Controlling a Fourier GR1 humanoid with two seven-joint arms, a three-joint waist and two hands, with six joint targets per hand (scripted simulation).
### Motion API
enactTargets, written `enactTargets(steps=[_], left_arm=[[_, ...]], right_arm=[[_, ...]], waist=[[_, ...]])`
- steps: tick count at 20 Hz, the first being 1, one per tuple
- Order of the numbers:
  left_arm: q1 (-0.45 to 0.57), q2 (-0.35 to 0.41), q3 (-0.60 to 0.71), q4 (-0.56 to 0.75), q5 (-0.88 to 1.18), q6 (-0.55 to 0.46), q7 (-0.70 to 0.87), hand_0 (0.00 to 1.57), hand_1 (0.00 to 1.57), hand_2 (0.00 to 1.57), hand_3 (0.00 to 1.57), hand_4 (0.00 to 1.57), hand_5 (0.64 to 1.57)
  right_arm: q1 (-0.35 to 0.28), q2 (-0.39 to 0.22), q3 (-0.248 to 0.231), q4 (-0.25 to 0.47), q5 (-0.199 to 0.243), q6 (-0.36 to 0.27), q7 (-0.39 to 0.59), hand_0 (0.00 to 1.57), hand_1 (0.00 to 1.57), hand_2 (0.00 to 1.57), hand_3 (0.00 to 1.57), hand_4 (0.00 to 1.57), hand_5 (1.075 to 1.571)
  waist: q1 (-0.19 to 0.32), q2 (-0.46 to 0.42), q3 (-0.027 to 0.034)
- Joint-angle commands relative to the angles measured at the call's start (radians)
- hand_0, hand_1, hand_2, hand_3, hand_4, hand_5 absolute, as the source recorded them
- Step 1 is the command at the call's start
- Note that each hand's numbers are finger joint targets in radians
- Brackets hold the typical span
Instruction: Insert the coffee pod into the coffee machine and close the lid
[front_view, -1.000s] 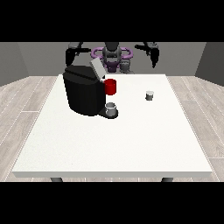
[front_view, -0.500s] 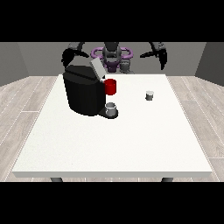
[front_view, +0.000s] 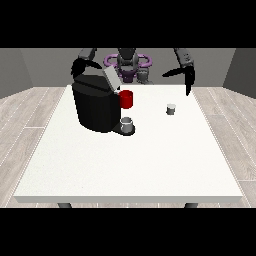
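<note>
Currently the hand at the view's right (front_view: 187, 76) hangs above the desk (front_view: 150, 160) with fingers straight, empty, well apart from the one coffee pod (front_view: 171, 109). Other hand (front_view: 78, 67): finger state unclear. One coffee machine (front_view: 95, 104), lid (front_view: 111, 78) up, one cup (front_view: 127, 124).

The robot (front_view: 128, 65) has a dark grey lower torso framed by purple ring-shaped hip pieces — its arms are dark grey, each ending in a black hand (front_view: 186, 75) — the other hand (front_view: 78, 66) equally black.
</note>
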Motion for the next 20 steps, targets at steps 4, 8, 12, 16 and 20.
enactTargets(steps=[4, 8, 12, 16, 20], left_arm=[[-0.106, 0.051, 0.036, 0.229, -0.065, 0.023, -0.075, 0.00, 0.00, 0.00, 0.00, 0.00, 1.571], [-0.144, 0.033, 0.003, 0.308, -0.107, 0.025, -0.041, 0.00, 0.00, 0.00, 0.00, 0.00, 1.571], [-0.215, 0.086, 0.009, 0.375, -0.139, 0.011, -0.070, 0.00, 0.00, 0.00, 0.00, 0.00, 1.571], [-0.196, 0.025, -0.074, 0.356, -0.219, 0.043, -0.043, 0.00, 0.00, 0.37, 0.00, 0.00, 1.571], [-0.246, 0.037, -0.051, 0.462, -0.256, 0.091, -0.082, 0.45, 0.45, 0.61, 0.30, 0.00, 1.571]], right_arm=[[-0.067, 0.001, 0.032, -0.031, 0.018, -0.012, 0.041, 0.00, 0.00, 0.00, 0.00, 0.33, 1.571], [-0.067, 0.014, 0.017, 0.006, 0.013, -0.037, 0.078, 0.00, 0.00, 0.00, 0.00, 0.40, 1.571], [-0.127, 0.017, 0.033, 0.043, 0.030, -0.070, 0.075, 0.00, 0.00, 0.00, 0.00, 0.37, 1.571], [-0.106, -0.012, -0.009, 0.140, 0.044, -0.052, 0.063, 0.00, 0.00, 0.00, 0.00, 0.42, 1.571], [-0.156, 0.002, 0.023, 0.114, 0.079, -0.082, 0.107, 0.00, 0.00, 0.00, 0.00, 0.41, 1.571]], waist=[[-0.043, 0.100, -0.0006], [-0.019, 0.043, -0.0001], [-0.021, 0.119, -0.0003], [0.007, 0.043, 0.0001], [-0.008, 0.082, -0.0003]])
